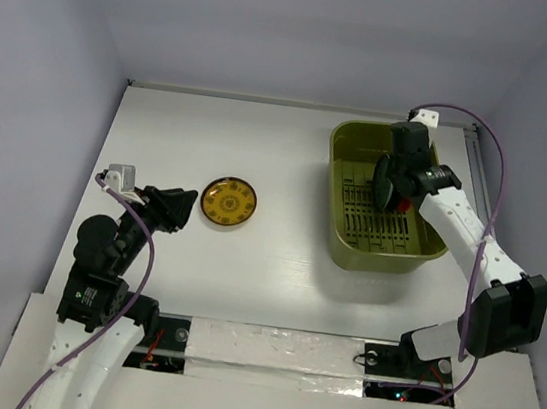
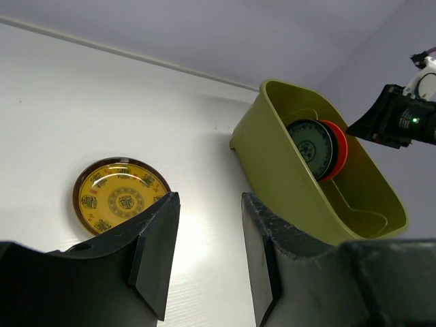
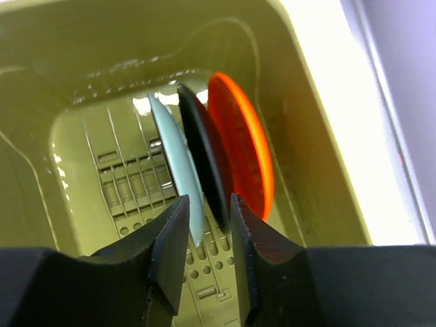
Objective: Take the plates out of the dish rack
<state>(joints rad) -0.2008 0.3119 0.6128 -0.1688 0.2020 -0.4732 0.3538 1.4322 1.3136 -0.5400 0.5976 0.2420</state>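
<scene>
The olive-green dish rack (image 1: 382,241) stands at the right of the table. Three plates stand on edge in it: a pale one (image 3: 174,160), a black one (image 3: 203,153) and an orange-red one (image 3: 244,143). My right gripper (image 3: 208,228) reaches down into the rack (image 3: 88,170). Its jaws are apart and straddle the near rims of the pale and black plates. A yellow patterned plate (image 1: 228,202) lies flat on the table. My left gripper (image 1: 178,210) is open and empty just left of it; the plate also shows in the left wrist view (image 2: 121,196).
The rack's walls (image 2: 286,177) close in around the right gripper. White walls bound the table at the back and sides. The right arm's purple cable (image 1: 498,184) loops past the rack's right side.
</scene>
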